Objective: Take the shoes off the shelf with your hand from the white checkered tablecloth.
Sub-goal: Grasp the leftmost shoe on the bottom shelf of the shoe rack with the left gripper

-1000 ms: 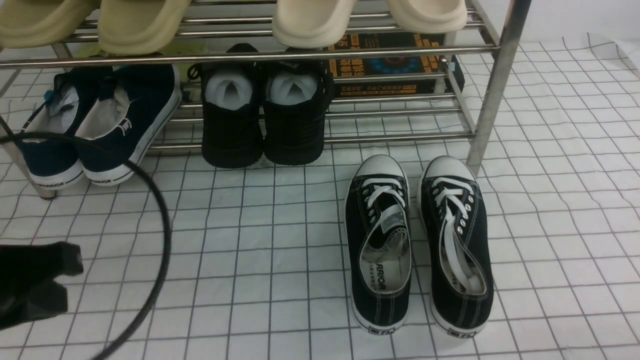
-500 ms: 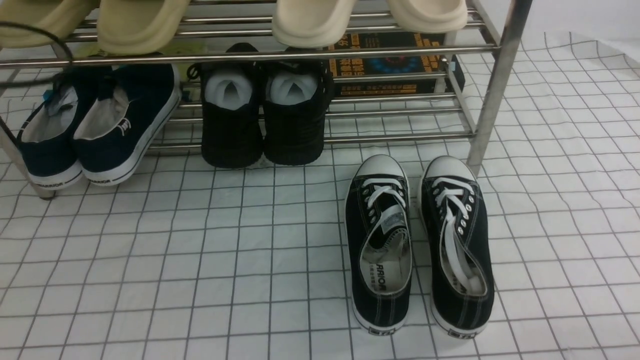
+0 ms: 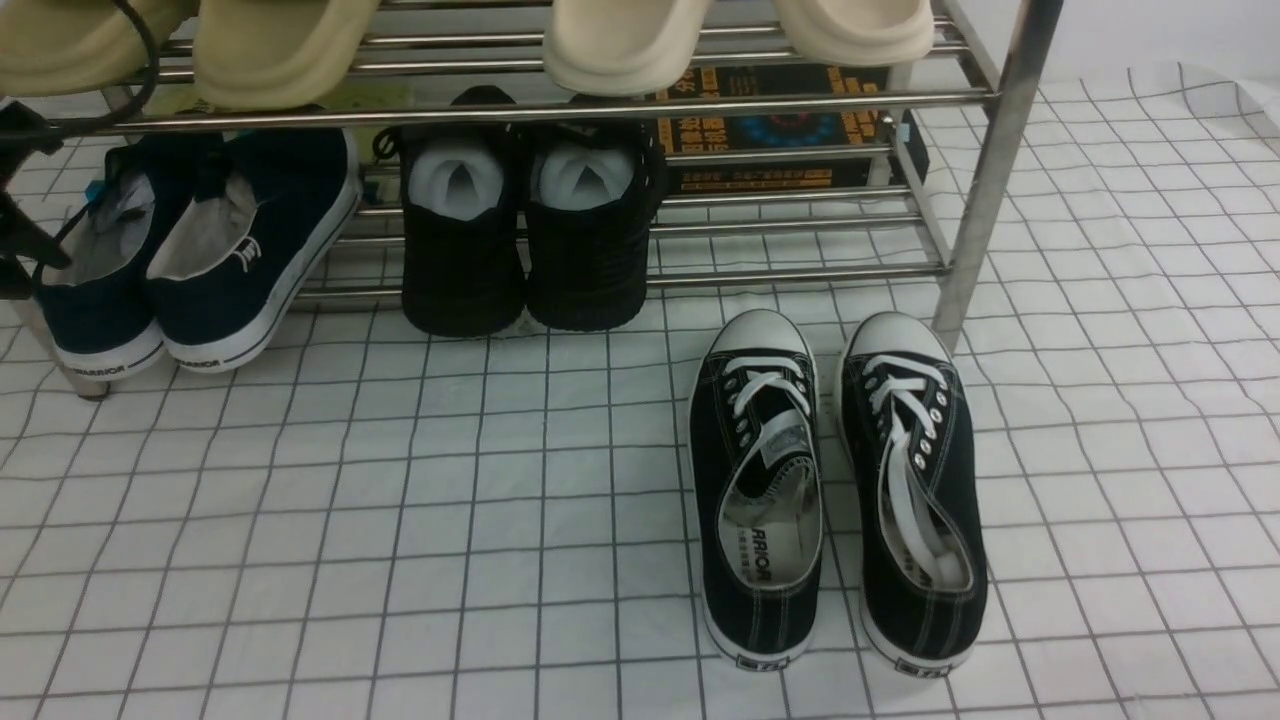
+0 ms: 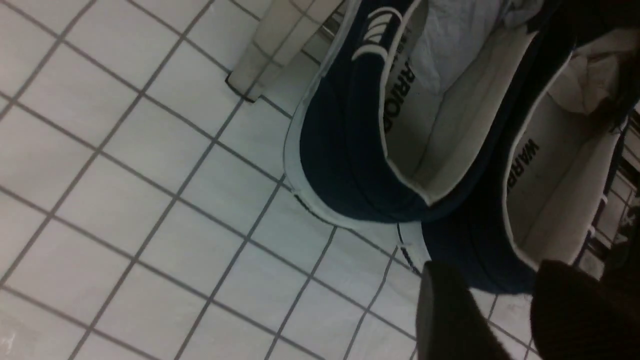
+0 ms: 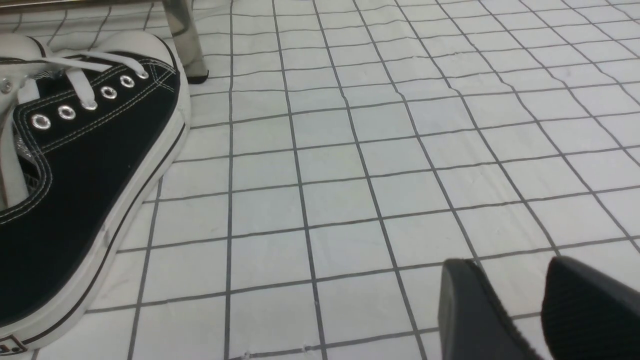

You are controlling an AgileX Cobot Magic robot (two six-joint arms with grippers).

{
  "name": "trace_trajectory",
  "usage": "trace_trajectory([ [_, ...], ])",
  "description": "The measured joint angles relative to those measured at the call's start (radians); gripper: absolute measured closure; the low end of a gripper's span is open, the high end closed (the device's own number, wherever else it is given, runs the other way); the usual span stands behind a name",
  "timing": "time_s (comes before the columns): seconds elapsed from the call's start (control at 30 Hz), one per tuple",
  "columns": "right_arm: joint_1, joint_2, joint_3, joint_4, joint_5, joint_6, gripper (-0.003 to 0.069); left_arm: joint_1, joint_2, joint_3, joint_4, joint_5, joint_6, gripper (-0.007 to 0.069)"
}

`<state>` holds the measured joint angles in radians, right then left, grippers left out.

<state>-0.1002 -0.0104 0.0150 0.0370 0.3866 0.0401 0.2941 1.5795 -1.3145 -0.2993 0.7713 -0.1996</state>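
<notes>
The navy slip-on shoes (image 3: 200, 250) sit side by side on the lowest tier of the silver shelf (image 3: 500, 108) at the far left, heels toward me and overhanging the white checkered tablecloth (image 3: 450, 500). My left gripper (image 3: 18, 215) shows only partly at the left edge, beside the outer shoe. In the left wrist view the gripper (image 4: 495, 280) is open and empty, just short of the heels of the navy shoes (image 4: 350, 150), not touching them. My right gripper (image 5: 505, 280) is open and empty, low over the cloth; it is out of the front view.
Black lace-up sneakers (image 3: 830, 490) lie on the cloth right of centre, by the shelf's right leg (image 3: 985, 180). All-black shoes with white paper (image 3: 520, 240) and a dark box (image 3: 780, 125) sit on the lowest tier. Beige slippers (image 3: 620, 40) rest on the tier above.
My left gripper has moved from the lower left of the cloth forward to the left edge beside the navy shoes. Its cable swung up with it. The shoes have not moved.
</notes>
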Motion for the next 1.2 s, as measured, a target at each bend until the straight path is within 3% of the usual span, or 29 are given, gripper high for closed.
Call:
trace_trajectory([
  [0.13, 0.0, 0.0, 0.0, 0.0, 0.0, 0.0, 0.042, -0.002, 0.047, 0.0, 0.005, -0.084, -0.026, 0.02],
  [0.33, 0.0, 0.0, 0.0, 0.0, 0.0, 0.0, 0.042, -0.001, 0.117, 0.0, 0.007, -0.164, -0.048, 0.013],
  [0.63, 0.0, 0.0, 0.0, 0.0, 0.0, 0.0, 0.042, -0.001, 0.172, 0.0, 0.007, -0.277, -0.073, 0.0125],
  [0.9, 0.0, 0.0, 0.0, 0.0, 0.0, 0.0, 0.042, -0.001, 0.22, 0.0, 0.011, -0.272, -0.073, 0.0139],
  [1.03, 0.0, 0.0, 0.0, 0.0, 0.0, 0.0, 0.042, 0.0, 0.226, 0.0, 0.029, -0.26, -0.073, 0.0271],
  [1.07, 0.0, 0.0, 0.0, 0.0, 0.0, 0.0, 0.042, 0.001, 0.226, -0.001, 0.033, -0.258, -0.073, 0.0319],
  [1.1, 0.0, 0.0, 0.0, 0.0, 0.0, 0.0, 0.042, 0.002, 0.227, -0.002, 0.044, -0.242, -0.075, 0.0433],
  [1.2, 0.0, 0.0, 0.0, 0.0, 0.0, 0.0, 0.042, 0.007, 0.229, -0.002, 0.051, -0.189, -0.075, 0.0563],
])
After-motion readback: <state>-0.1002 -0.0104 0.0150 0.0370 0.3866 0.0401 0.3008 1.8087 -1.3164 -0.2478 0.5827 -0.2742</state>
